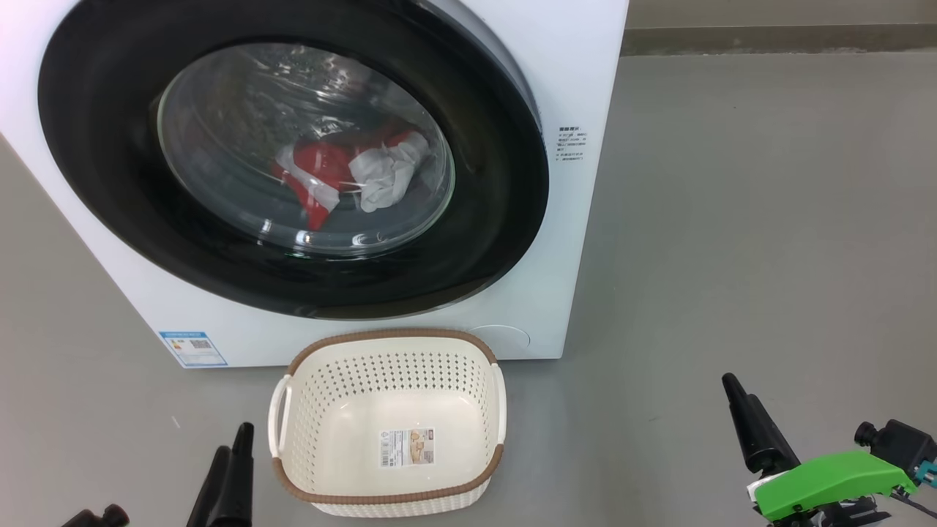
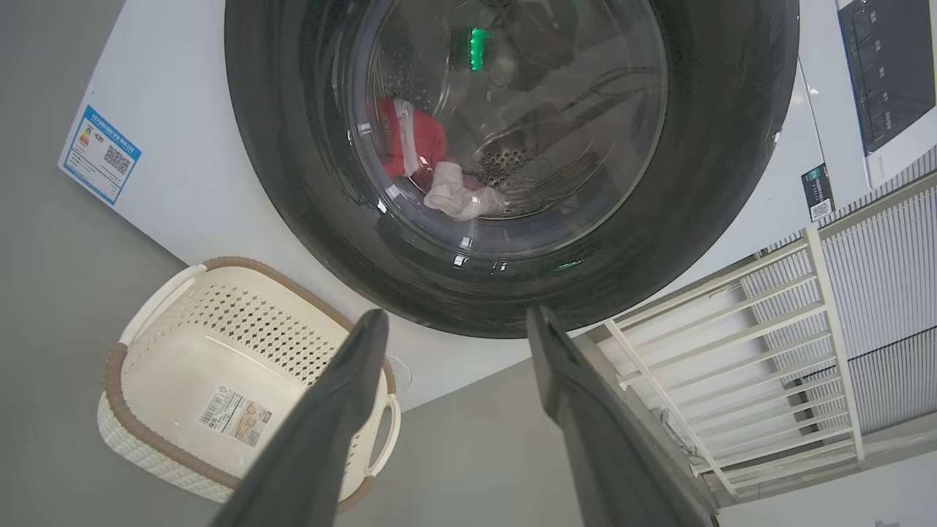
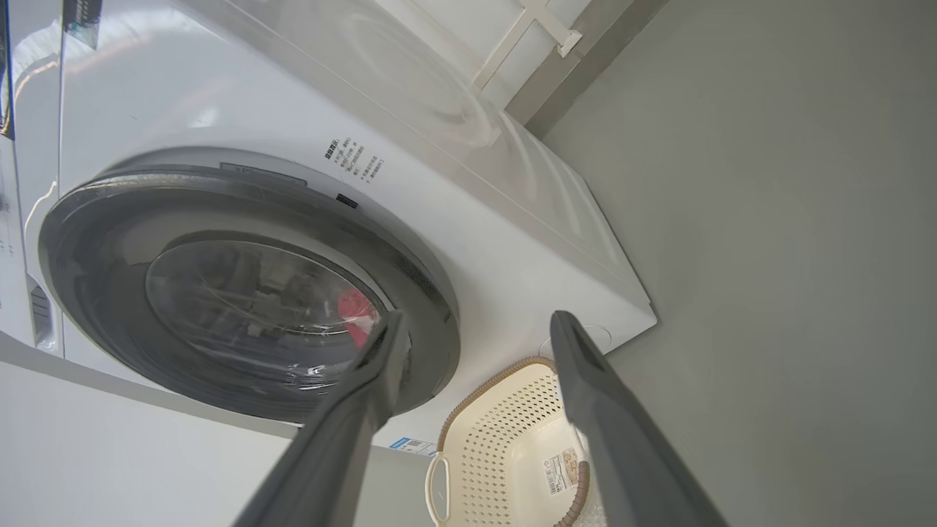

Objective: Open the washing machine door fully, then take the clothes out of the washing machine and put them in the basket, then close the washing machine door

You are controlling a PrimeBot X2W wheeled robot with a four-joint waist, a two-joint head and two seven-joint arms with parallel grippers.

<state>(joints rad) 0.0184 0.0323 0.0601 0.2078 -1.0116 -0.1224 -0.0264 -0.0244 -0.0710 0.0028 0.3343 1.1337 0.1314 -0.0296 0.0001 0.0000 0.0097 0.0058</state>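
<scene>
The washing machine [image 1: 585,80] stands on the grey floor with the washing machine door [image 1: 95,146] lying over its front, a glossy black ring around bulging glass. Behind the glass lie the clothes [image 1: 326,165], a red piece with white bands against a white piece [image 1: 392,172]. The basket [image 1: 388,335] sits empty on the floor just before the machine, below the door. My left gripper [image 1: 233,441] is low at the basket's left and is open [image 2: 457,313]. My right gripper [image 3: 477,318] is open too, low at the right, one of its fingers [image 1: 754,428] well clear of the basket.
A blue label [image 1: 192,349] marks the machine's lower left corner. A white slatted rack [image 2: 732,344] stands beside the machine. Open grey floor [image 1: 732,219] stretches to the right up to the wall base [image 1: 776,40].
</scene>
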